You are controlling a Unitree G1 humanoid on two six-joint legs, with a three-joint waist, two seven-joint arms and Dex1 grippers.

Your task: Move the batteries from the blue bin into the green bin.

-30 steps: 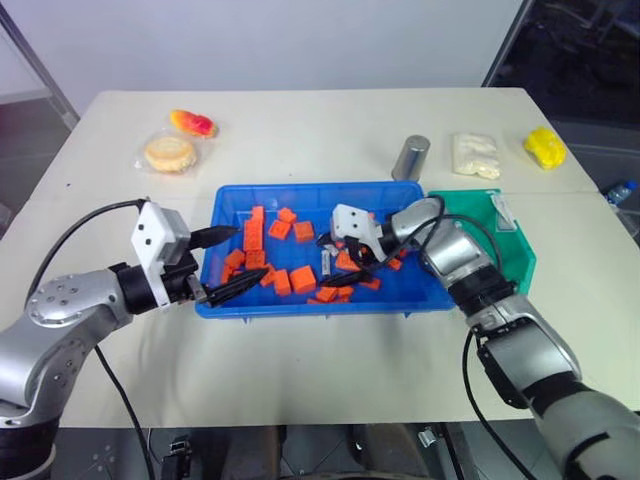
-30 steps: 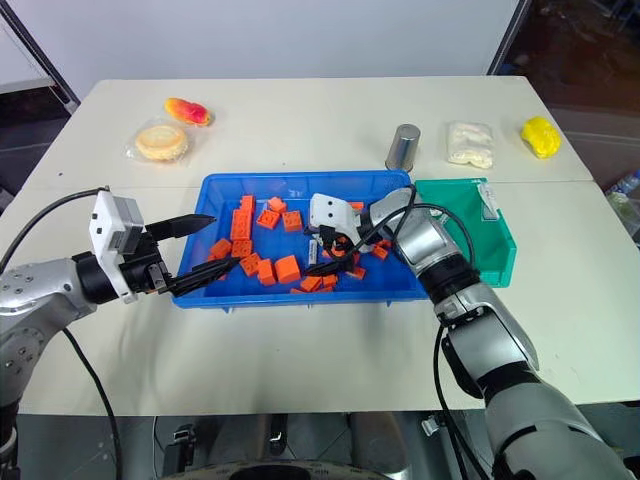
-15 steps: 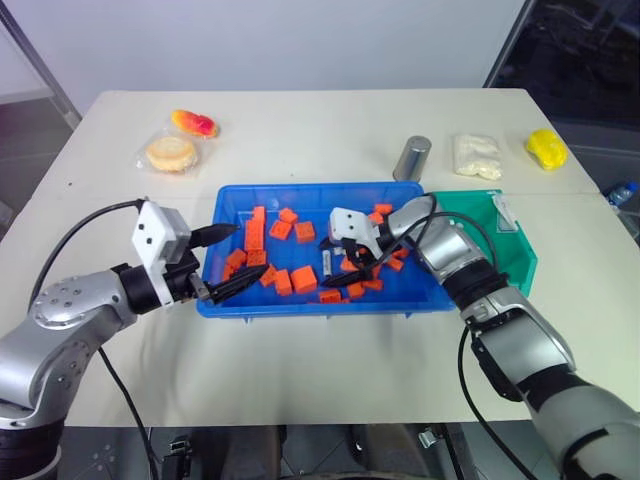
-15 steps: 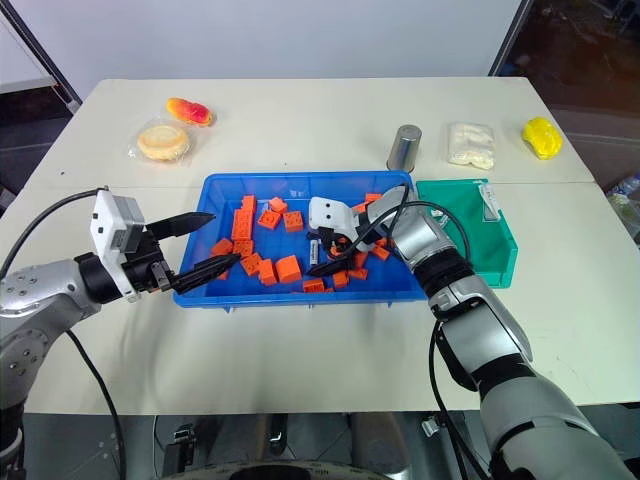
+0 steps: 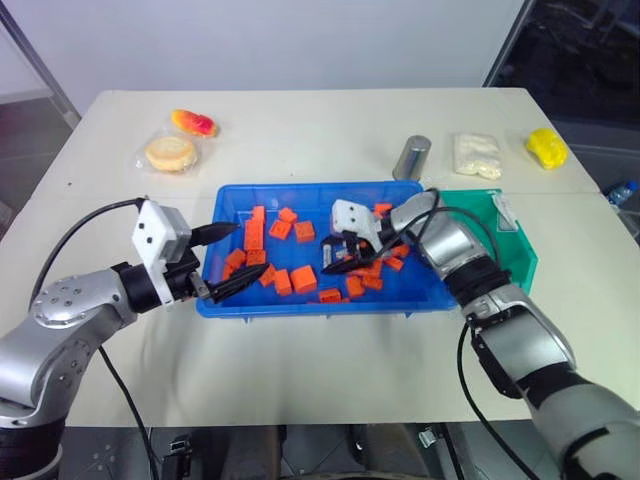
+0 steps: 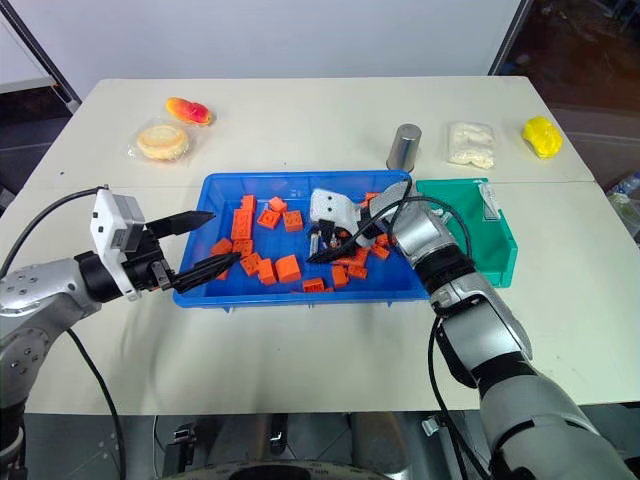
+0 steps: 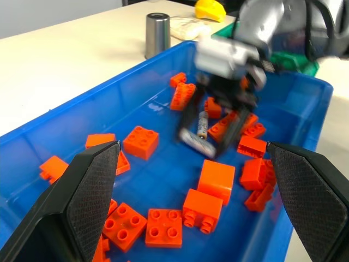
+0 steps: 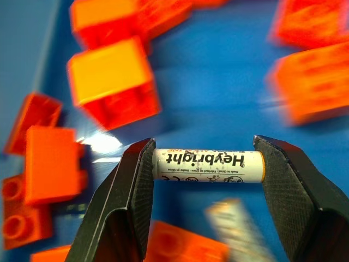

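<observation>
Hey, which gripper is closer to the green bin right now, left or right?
Right. The right gripper is over the blue bin, near the green bin. The left gripper is at the blue bin's far end.

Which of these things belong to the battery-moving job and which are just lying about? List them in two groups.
Part of the job:
- battery held end to end in the right pincer
- blue bin
- green bin

Just lying about:
- orange blocks in the blue bin
- grey metal can
- wrapped bun
- white packet
- yellow item
</observation>
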